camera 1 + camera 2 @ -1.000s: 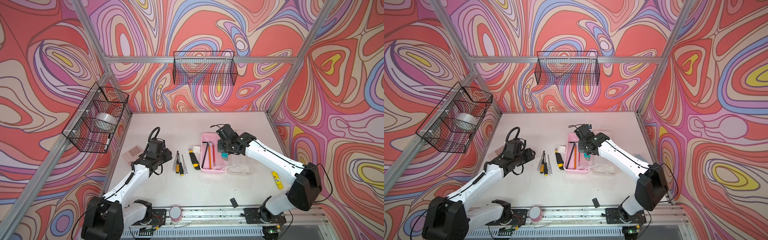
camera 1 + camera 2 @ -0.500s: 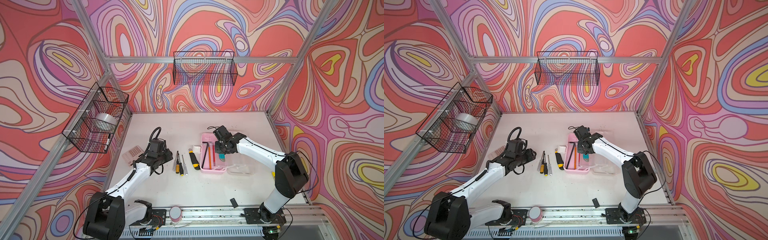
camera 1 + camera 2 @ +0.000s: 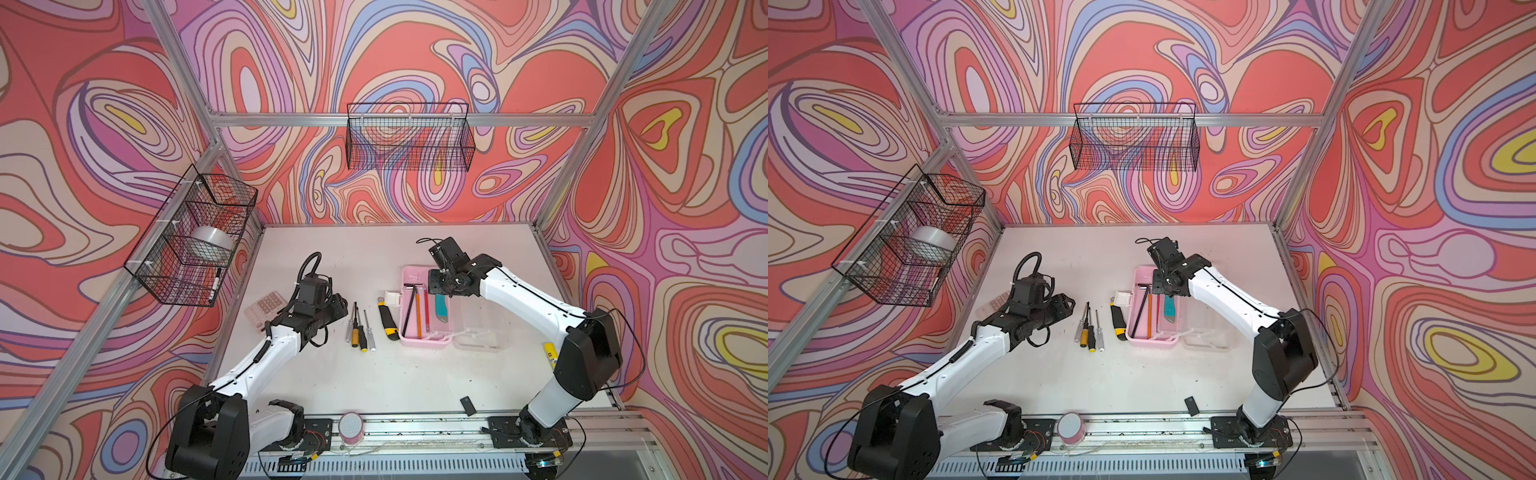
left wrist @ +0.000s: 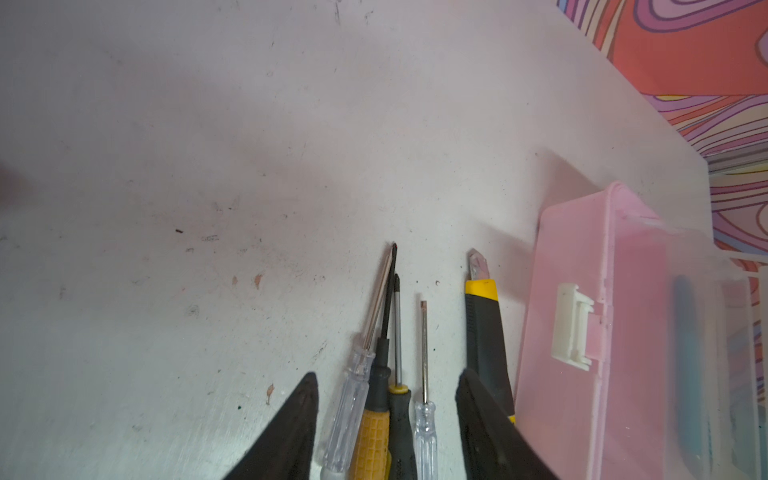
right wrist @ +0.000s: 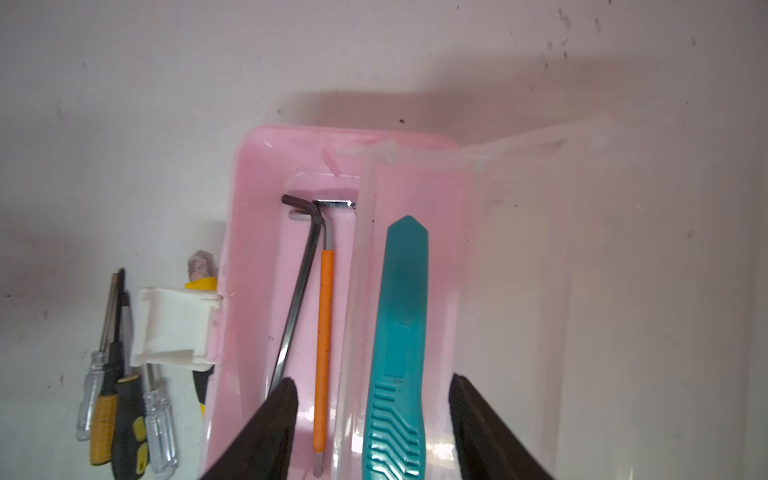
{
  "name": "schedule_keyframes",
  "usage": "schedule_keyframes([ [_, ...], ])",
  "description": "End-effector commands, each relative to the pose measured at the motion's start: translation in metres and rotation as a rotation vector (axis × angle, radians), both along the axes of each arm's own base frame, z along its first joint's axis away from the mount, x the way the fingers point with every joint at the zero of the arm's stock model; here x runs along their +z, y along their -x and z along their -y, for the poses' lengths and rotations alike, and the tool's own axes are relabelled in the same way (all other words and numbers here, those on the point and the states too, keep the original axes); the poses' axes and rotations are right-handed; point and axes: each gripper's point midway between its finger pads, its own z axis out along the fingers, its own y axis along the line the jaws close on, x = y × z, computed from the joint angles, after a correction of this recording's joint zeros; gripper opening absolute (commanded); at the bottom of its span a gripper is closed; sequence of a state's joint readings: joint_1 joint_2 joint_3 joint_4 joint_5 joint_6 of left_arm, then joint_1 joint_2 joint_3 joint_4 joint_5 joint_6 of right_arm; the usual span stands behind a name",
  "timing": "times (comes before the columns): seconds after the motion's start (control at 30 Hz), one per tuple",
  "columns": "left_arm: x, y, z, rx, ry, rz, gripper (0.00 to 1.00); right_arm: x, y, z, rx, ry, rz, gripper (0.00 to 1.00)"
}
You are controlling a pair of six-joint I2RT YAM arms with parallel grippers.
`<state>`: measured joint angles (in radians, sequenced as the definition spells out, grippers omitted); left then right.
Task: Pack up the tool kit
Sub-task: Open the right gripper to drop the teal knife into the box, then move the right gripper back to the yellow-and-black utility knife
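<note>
my left gripper (image 4: pixel 388 374) spread, empty, straddling screwdrivers (image 4: pixel 374 432) on table (image 4: pixel 208 166) beside pink box (image 4: pixel 557 415) | my right gripper (image 5: pixel 372 379) spread, empty, over teal knife (image 5: pixel 399 332) lying in box | screwdrivers likely light, stiff, roll-prone; I'd pinch one handle mid-length

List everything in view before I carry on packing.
pink box: 1, pink, clear lid open, centre-right of table
hex keys: 3, black, orange-sleeved and red-sleeved, in the box
teal knife: 1, teal, in the box
screwdrivers: 4, clear, yellow and black handles, table left of box
yellow-black knife: 1, yellow-black, between screwdrivers and box
calculator: 1, pale, left table edge
glue stick: 1, yellow, right table edge
wire baskets: 2, black, on walls
tape roll: 1, clear, left-wall basket
left gripper: 1, black, open over screwdrivers
right gripper: 1, black, open over teal knife
</note>
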<state>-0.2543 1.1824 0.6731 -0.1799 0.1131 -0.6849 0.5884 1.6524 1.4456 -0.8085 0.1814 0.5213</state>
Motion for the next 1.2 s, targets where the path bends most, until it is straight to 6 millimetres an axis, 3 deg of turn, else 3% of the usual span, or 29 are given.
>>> schedule_keyframes([
  [0.0, 0.020, -0.014, 0.004, -0.001, 0.038, 0.101, 0.56, 0.030, 0.001, -0.017, 0.082, -0.037, 0.059, 0.61],
  [0.33, 0.024, -0.015, -0.002, 0.002, -0.014, 0.091, 0.57, 0.039, -0.004, -0.105, 0.332, -0.060, 0.148, 0.62],
  [0.5, 0.020, -0.006, -0.008, 0.021, -0.029, 0.075, 0.58, 0.019, 0.011, -0.155, 0.438, -0.036, 0.110, 0.64],
  [0.63, 0.014, -0.002, -0.008, 0.013, -0.030, 0.054, 0.58, -0.006, 0.027, -0.184, 0.475, -0.041, 0.041, 0.63],
  [0.9, -0.007, 0.007, 0.002, 0.007, 0.056, 0.003, 0.57, -0.053, 0.037, -0.192, 0.442, -0.063, -0.067, 0.52],
  [1.17, -0.012, 0.014, -0.001, 0.021, 0.055, -0.010, 0.56, -0.074, 0.037, -0.187, 0.452, 0.000, -0.101, 0.49],
])
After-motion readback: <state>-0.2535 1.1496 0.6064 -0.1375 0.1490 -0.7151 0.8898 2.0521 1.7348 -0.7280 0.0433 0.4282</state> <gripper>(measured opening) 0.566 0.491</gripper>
